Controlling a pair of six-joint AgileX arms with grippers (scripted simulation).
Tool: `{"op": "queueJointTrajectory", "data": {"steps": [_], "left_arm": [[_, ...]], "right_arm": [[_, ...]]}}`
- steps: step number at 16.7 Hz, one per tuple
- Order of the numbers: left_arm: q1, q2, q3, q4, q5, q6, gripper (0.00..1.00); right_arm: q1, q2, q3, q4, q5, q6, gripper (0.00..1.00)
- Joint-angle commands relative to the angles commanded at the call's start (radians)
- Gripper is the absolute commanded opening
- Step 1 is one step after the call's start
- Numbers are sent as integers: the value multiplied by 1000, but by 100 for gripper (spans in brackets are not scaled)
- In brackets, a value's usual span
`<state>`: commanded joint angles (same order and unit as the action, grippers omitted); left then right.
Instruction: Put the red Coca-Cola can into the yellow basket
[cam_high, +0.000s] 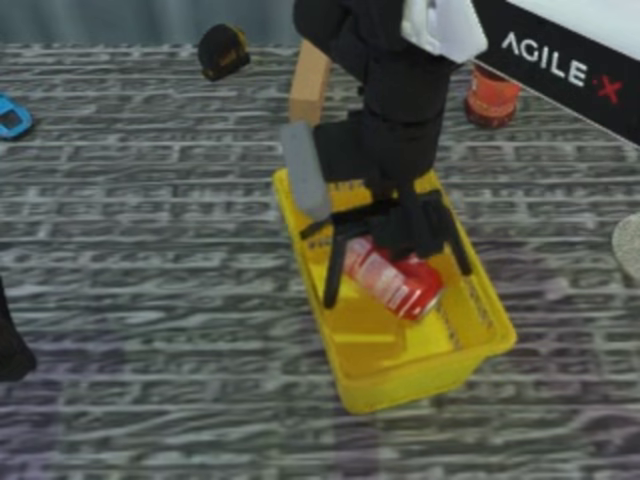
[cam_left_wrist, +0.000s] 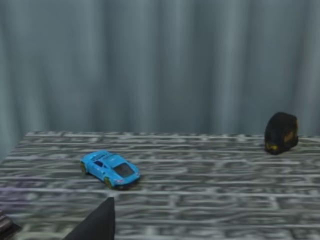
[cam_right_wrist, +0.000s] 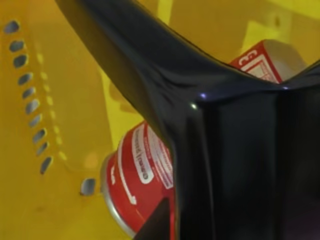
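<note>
Your right gripper (cam_high: 395, 262) reaches down into the yellow basket (cam_high: 470, 345) at the table's middle, its fingers open around the red can (cam_high: 400, 282), which lies tilted inside it; your left arm sits parked at the near-left edge

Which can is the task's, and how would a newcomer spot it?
Find the yellow basket at the table's centre, under the right arm. The can lies tilted inside it, red with white script. The orange-red canister near the top right stands outside the basket.

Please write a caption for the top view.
Right gripper stands open around red Coca-Cola can inside yellow basket.
</note>
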<state>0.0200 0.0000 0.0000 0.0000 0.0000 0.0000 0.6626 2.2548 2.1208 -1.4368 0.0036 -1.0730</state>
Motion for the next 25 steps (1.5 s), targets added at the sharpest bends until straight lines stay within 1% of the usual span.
{"op": "queueJointTrajectory", "data": {"steps": [6,7,25], "left_arm": [[0,0,0,0,0,0,100],[0,0,0,0,0,0,100],[0,0,0,0,0,0,100]], "right_arm": [[0,0,0,0,0,0,2],[0,0,0,0,0,0,0],[0,0,0,0,0,0,0]]}}
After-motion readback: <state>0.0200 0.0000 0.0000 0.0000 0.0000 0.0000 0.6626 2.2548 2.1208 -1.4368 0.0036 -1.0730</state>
